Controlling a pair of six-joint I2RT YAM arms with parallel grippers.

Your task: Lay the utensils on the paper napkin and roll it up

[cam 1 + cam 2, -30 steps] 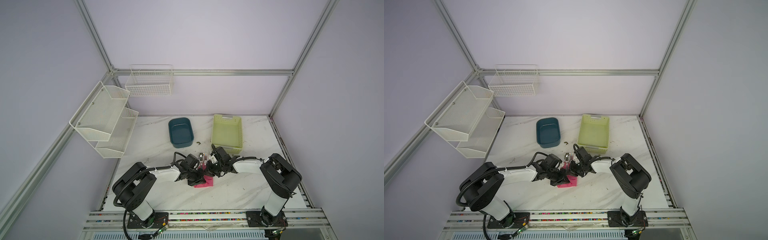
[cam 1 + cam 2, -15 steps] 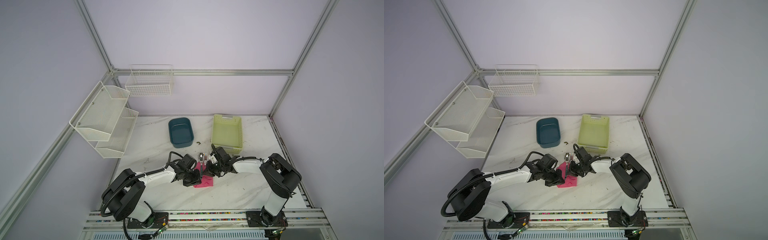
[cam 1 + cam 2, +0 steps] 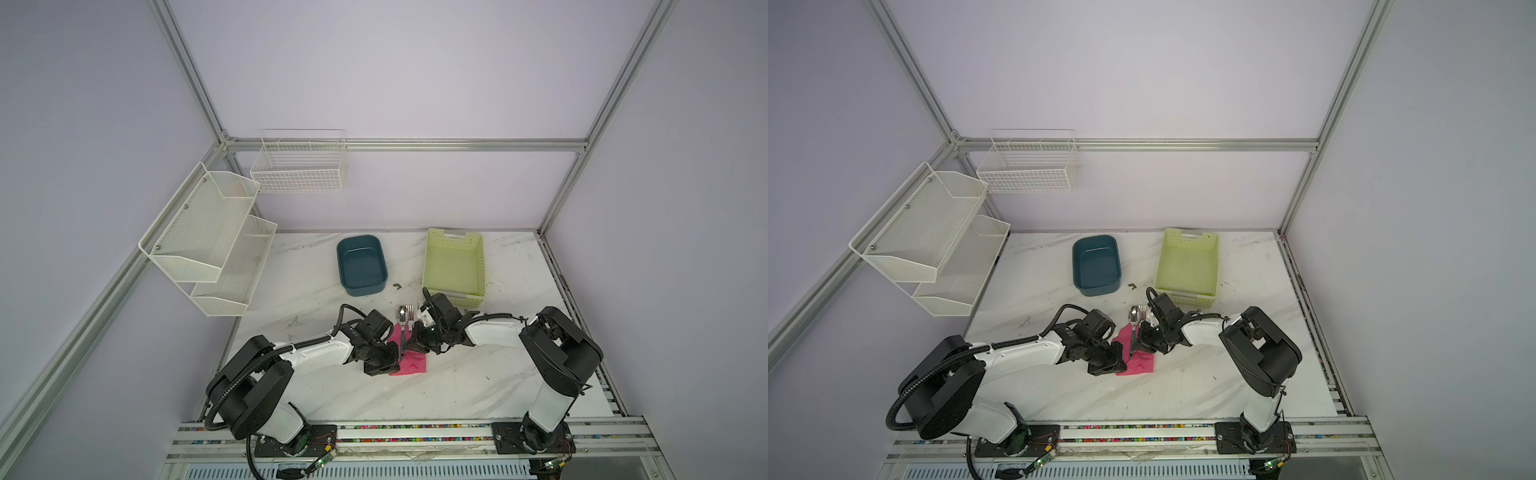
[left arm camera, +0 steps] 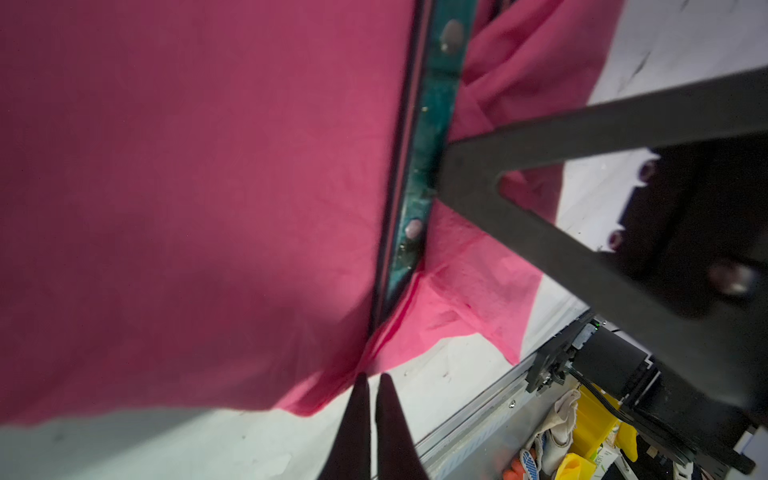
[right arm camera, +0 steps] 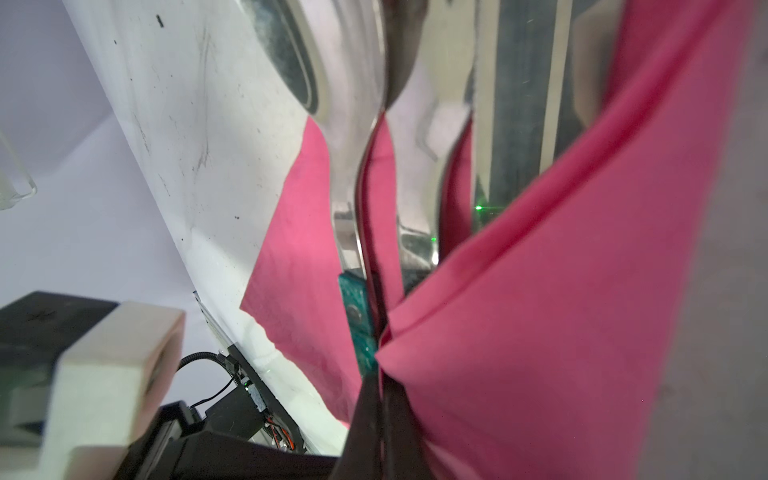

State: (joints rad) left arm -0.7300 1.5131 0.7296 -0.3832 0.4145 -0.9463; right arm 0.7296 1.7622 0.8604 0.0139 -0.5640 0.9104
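napkin [image 3: 409, 361] between the claws was bright pink, plain, reading darker magenta where shaded. Utensil handles [image 4: 432, 124] beside the left claw [image 4: 371, 380] were dark teal with pale speckles. Heads [image 5: 349, 166] ahead of the right claw [image 5: 380, 386] were mirror silver. Both claws black. Arms [image 3: 316, 353] white with black joints. Beyond the right claw, basket [image 3: 453, 266] was pale green. Beyond the left, tub [image 3: 361, 266] was dark teal. Table [image 3: 415, 399] was white marble with grey veins and dark scuffs. Wall racks [image 3: 208, 237] were white mesh.
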